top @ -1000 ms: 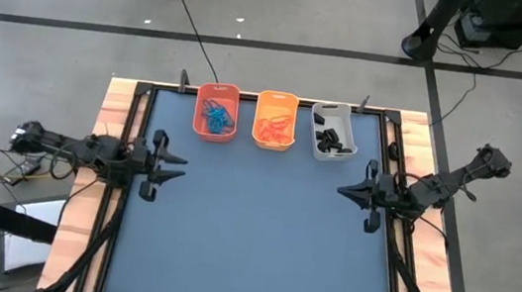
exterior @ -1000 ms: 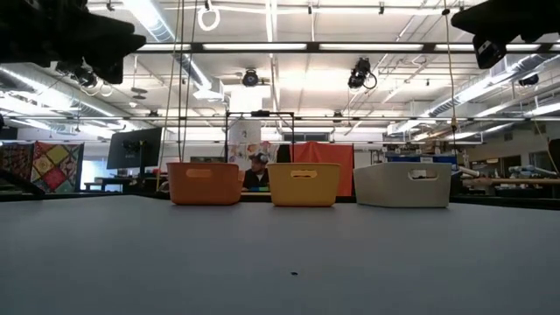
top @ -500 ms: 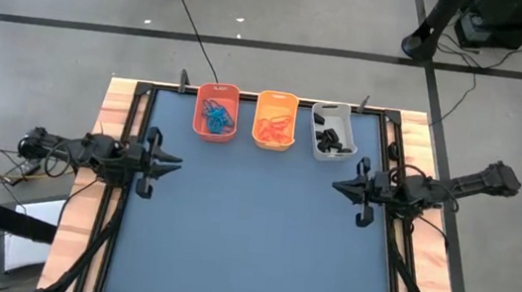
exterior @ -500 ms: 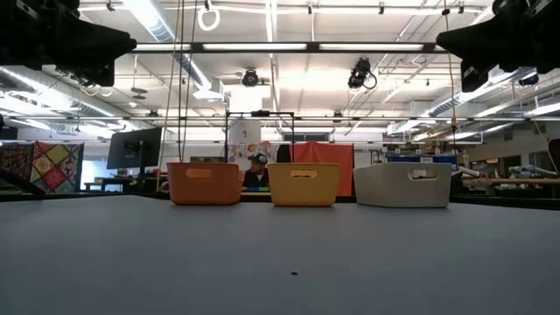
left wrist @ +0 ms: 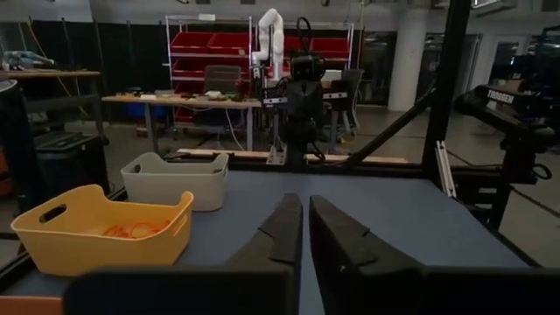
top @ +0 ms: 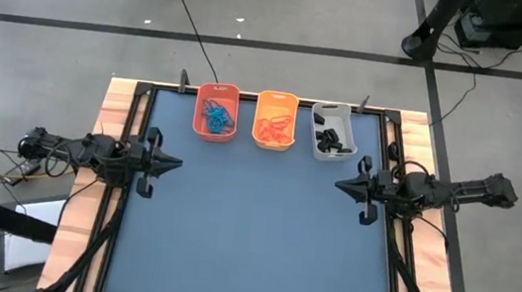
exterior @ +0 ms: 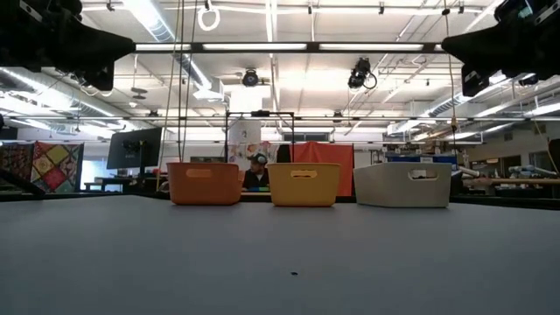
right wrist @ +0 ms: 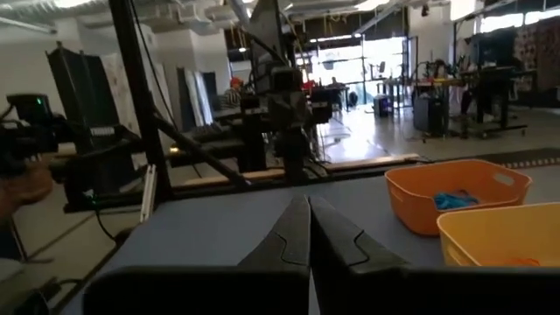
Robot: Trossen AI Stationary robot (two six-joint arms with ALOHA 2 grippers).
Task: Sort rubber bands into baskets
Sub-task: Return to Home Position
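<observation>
- Bench (top: 248, 254): dark blue top with wooden side rails, viewed from above.
- Orange basket (top: 198, 108): small rectangular plastic bin, at about 11 o'clock on the bench's far edge.
- Blue rubber bands (top: 215, 114): thin teal-blue loops, tangled in one heap inside the orange basket.
- Yellow-orange basket (top: 273, 147): same size, at 12 o'clock, just beside the orange one.
- Orange rubber bands (top: 274, 126): thin loops, piled loosely in the yellow-orange basket.
- Grey-white basket (top: 336, 106): at about 1 o'clock, set slightly askew.
- Black rubber bands (top: 332, 138): short chunky pieces, scattered inside the grey-white basket.
- Left tool (top: 175, 164): at 9 o'clock, level above the bench edge and pointing toward 3. Its fingers are drawn narrow and hold nothing.
- Right tool (top: 340, 186): at 3 o'clock, pointing toward 9. Its fingers are pressed together and empty.
</observation>
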